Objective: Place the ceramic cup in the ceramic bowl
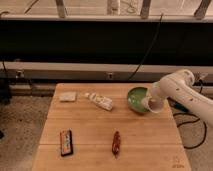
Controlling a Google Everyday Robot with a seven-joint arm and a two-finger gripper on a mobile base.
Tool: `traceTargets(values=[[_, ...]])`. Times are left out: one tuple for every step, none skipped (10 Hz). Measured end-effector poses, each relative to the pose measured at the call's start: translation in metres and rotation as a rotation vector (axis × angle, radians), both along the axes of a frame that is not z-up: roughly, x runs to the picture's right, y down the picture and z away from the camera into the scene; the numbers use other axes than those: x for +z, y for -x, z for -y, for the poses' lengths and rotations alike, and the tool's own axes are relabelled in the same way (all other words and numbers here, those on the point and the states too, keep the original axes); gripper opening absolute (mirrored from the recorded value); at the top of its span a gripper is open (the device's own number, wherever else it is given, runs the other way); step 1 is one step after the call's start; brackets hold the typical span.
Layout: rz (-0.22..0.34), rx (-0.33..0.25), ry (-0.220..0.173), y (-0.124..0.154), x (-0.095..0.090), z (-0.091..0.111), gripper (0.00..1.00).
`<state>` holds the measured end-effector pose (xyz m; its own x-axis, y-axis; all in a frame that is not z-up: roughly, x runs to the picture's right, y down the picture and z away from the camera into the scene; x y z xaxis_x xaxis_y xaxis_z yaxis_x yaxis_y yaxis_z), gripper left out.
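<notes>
A green ceramic bowl [136,99] sits on the wooden table [110,130] near its far right edge. My white arm reaches in from the right. My gripper [151,102] is at the bowl's right rim and is part open, just beside and partly over the bowl's right edge. The arm's wrist hides the bowl's right side.
A white bottle [101,101] lies on its side left of the bowl. A pale sponge-like block [67,96] lies at the far left. A dark snack packet [66,142] and a reddish-brown bar [116,142] lie near the front. Cables hang off the right.
</notes>
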<state>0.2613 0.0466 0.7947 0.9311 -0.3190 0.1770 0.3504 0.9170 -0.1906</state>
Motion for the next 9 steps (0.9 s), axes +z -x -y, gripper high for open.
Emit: traceTargets(values=[[0.0,0.0,0.0,-0.0009,0.0005,-0.0001,0.52],[0.0,0.0,-0.001,-0.0019,0.0013,0.0006,0.52],[0.0,-0.001,-0.003,-0.0027,0.002,0.0015,0.52],[0.001,0.0,-0.003,-0.003,0.0025,0.002,0.52],[0.002,0.0,-0.003,-0.0034,0.0029,0.0022,0.52],[0.003,0.0,-0.004,-0.0044,0.0034,0.0026,0.52],[0.006,0.003,-0.003,-0.0054,0.0036,0.0021,0.56],[0.006,0.006,-0.003,-0.0074,0.0034,0.0012,0.64],[0.004,0.007,-0.002,-0.0083,0.0022,0.0015,0.75]])
